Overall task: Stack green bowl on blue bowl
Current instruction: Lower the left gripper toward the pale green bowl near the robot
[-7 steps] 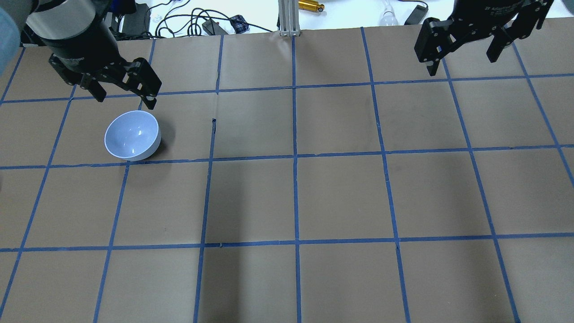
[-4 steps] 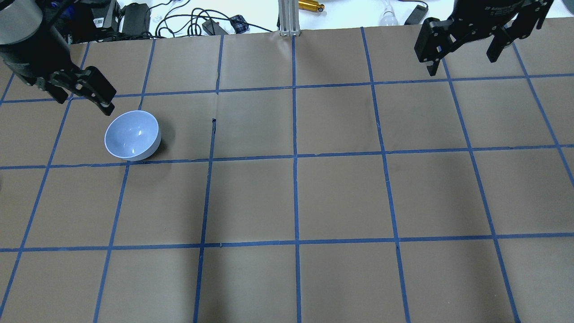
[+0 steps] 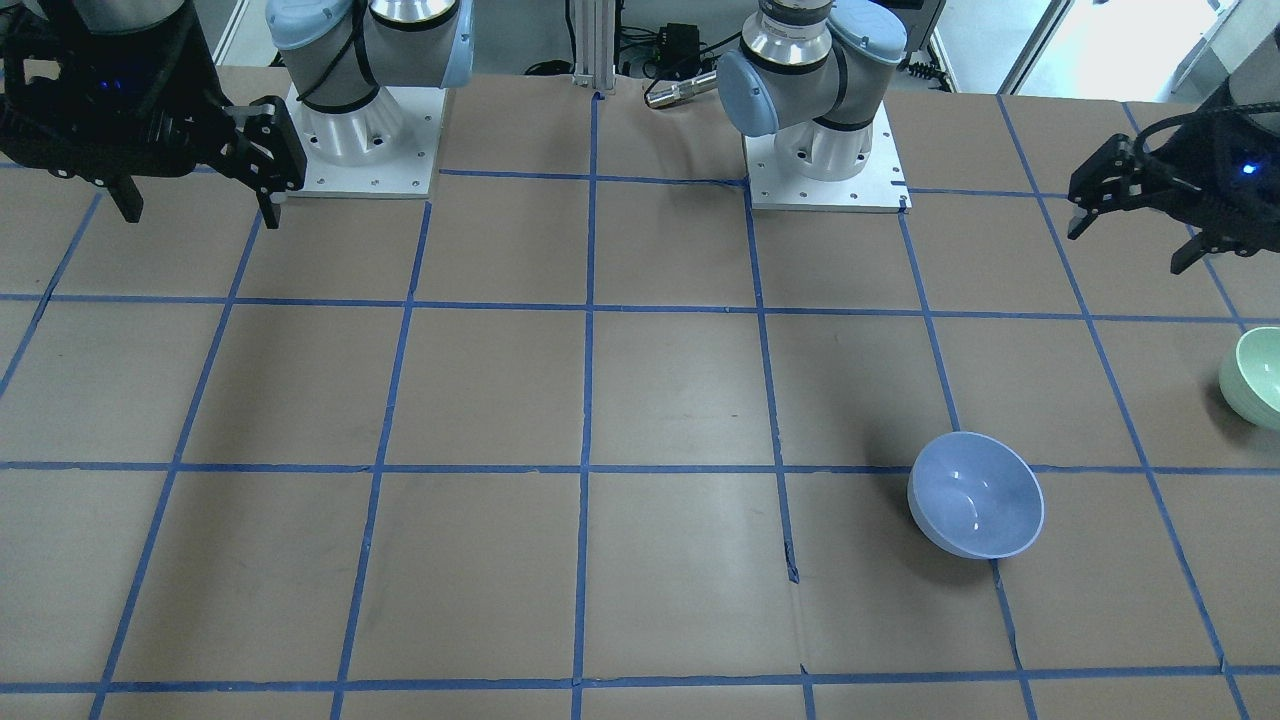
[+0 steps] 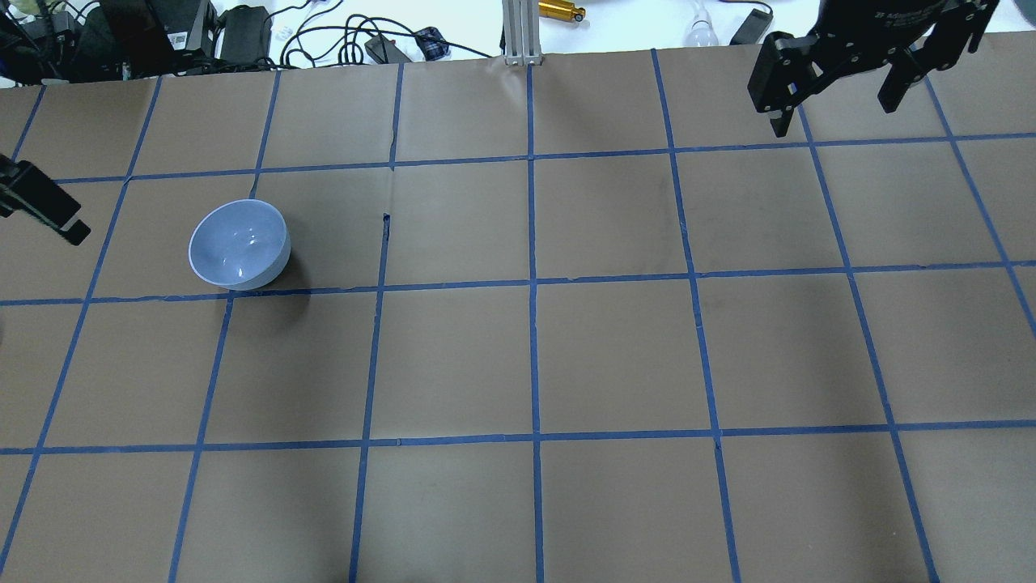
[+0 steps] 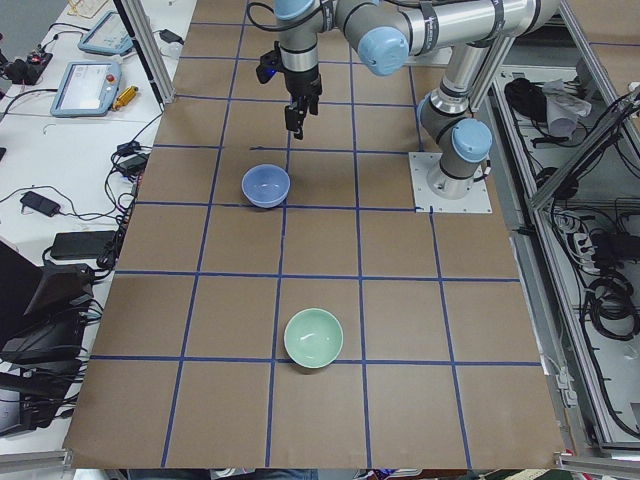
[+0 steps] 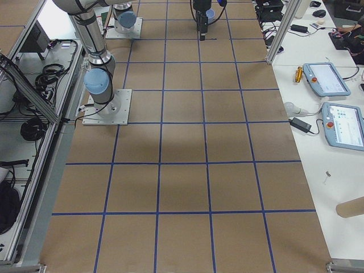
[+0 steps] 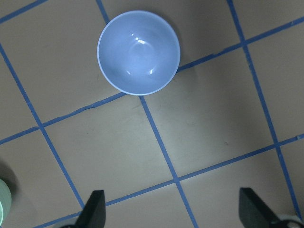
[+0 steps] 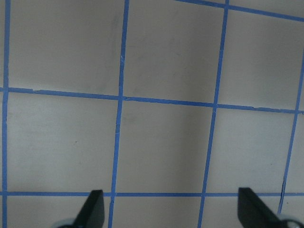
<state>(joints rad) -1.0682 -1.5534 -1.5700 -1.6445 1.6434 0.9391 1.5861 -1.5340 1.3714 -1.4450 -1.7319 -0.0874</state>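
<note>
The blue bowl (image 4: 239,244) stands upright and empty on the brown gridded table; it also shows in the front view (image 3: 975,497) and the left wrist view (image 7: 138,52). The green bowl (image 5: 313,337) stands upright about two squares further toward the table's left end, cut by the front view's right edge (image 3: 1258,378); it is outside the overhead view. My left gripper (image 3: 1130,243) is open and empty, high above the table between the bowls on the robot's side; only one finger (image 4: 48,212) shows overhead. My right gripper (image 4: 834,112) is open and empty, far right.
Both arm bases (image 3: 820,150) stand at the robot's edge of the table. Cables and adapters (image 4: 364,40) and an aluminium post (image 4: 522,32) lie past the far edge. Tablets (image 5: 90,85) sit on a side desk.
My left gripper has moved left from just behind the blue bowl to the overhead view's left edge, still open. The blue bowl and the right arm have not moved.
</note>
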